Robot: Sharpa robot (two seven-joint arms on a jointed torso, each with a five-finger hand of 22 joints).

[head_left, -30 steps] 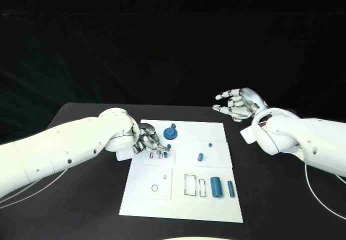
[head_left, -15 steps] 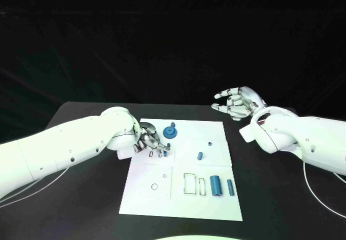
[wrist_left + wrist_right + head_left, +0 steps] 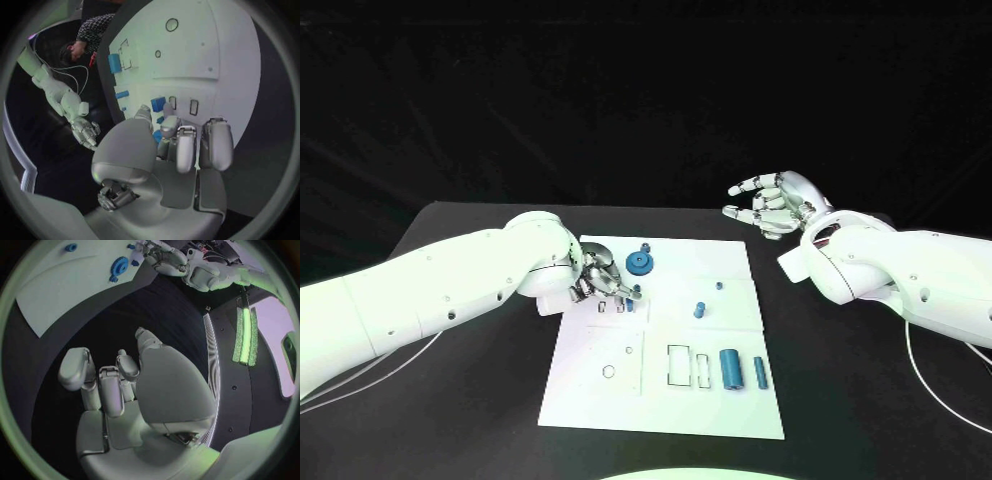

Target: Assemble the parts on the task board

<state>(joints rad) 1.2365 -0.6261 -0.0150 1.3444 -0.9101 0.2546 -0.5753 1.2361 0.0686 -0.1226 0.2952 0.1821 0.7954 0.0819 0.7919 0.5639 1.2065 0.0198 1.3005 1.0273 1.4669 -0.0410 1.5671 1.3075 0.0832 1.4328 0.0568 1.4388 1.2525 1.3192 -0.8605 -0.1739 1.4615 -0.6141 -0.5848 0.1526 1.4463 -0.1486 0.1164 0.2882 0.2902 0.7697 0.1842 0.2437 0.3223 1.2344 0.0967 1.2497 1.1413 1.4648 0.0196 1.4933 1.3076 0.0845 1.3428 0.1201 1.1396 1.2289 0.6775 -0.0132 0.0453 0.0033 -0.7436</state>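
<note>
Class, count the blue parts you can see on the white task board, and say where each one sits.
8: a gear with a peg behind it, two pieces at the left hand's fingers, two small pegs mid-board, two cylinders nearest the robot. That makes 8; more may hide under the hand.

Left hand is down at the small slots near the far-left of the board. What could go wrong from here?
1. The left hand hides its own fingertips in the head view, so whether the small blue part is seated or gripped is hard to confirm; it may tilt or drop.
2. The blue gear stands close beside that hand; a sideways pull-out might knock it.
3. The right hand hovers off the task board, too far to help.
</note>
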